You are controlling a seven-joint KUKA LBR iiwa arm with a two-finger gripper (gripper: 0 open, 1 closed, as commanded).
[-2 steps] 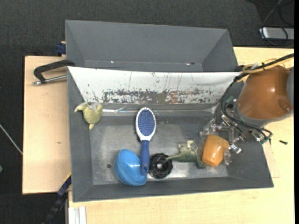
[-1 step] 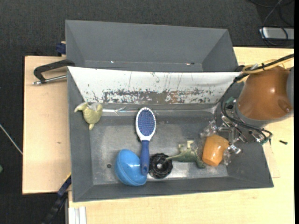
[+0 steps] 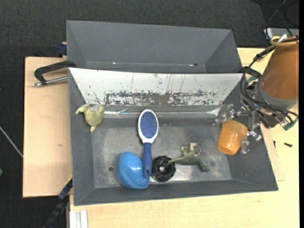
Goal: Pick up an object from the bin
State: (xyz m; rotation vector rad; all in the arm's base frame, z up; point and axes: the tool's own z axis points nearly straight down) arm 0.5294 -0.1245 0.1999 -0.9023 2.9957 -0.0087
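End effector clasping orange cup at right wall, bare floor beside

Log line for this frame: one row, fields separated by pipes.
claw: shut on orange cup | where: bin right side | floor: blue hairbrush, blue bowl, black disc, green toy, olive toy
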